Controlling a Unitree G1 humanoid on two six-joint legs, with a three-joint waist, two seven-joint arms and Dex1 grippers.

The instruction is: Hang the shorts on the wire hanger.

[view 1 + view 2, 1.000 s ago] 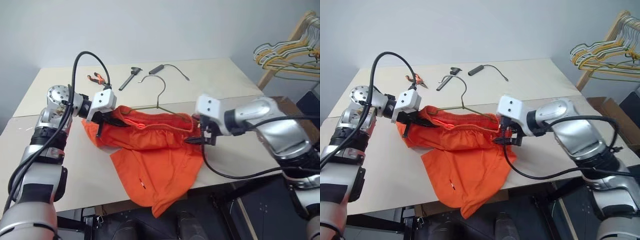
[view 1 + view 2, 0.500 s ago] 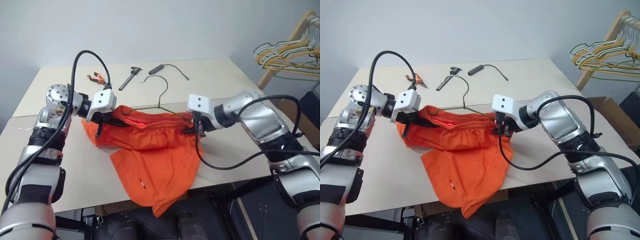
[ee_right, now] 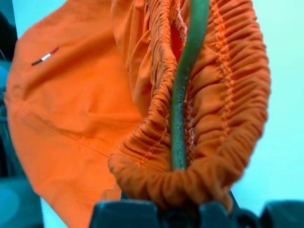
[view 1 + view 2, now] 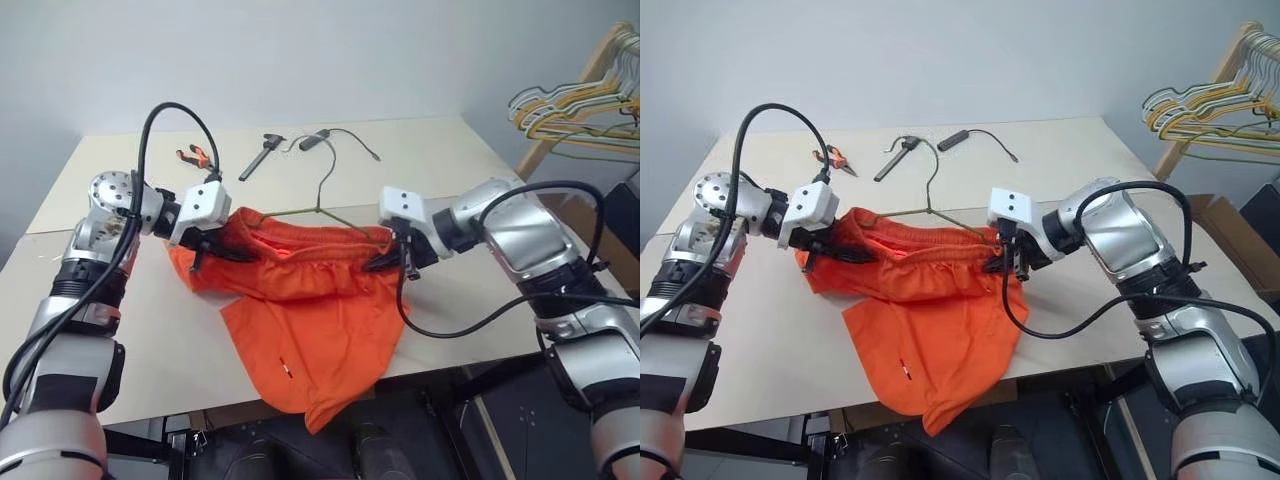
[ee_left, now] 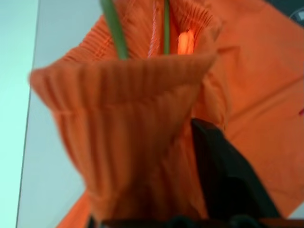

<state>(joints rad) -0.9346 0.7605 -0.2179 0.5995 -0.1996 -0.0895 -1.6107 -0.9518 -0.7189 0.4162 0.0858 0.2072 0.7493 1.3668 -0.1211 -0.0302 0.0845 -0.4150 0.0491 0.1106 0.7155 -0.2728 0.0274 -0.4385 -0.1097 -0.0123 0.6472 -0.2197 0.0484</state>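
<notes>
**Shorts pinned at both waistband ends, hanger inside**

Shorts (image 4: 300,290) lay spread across the table (image 4: 450,160), legs spilling over the near edge, waistband lifted between my two hands. I had the waist stretched wide, by my reckoning so the wire hanger (image 4: 318,205) could sit inside it: the thin wire ran within the gathered elastic, its hook rising behind the band and arching over the table top.

My right gripper (image 4: 1006,262) was pressed together on the waistband's right end, and the wrist view had the green wire (image 3: 183,95) caught in that same fold. My left gripper (image 4: 208,247) sat at the left end with elastic bunched over it; whether its fingers were spread or pinching, I couldn't tell.

Room to move looked good: bare table just behind the waistband, and the pliers (image 4: 192,156) and black tool (image 4: 262,152) lay well apart at the far side. The wooden rack of hangers (image 4: 585,95) stood off to my right, past the table's corner.
</notes>
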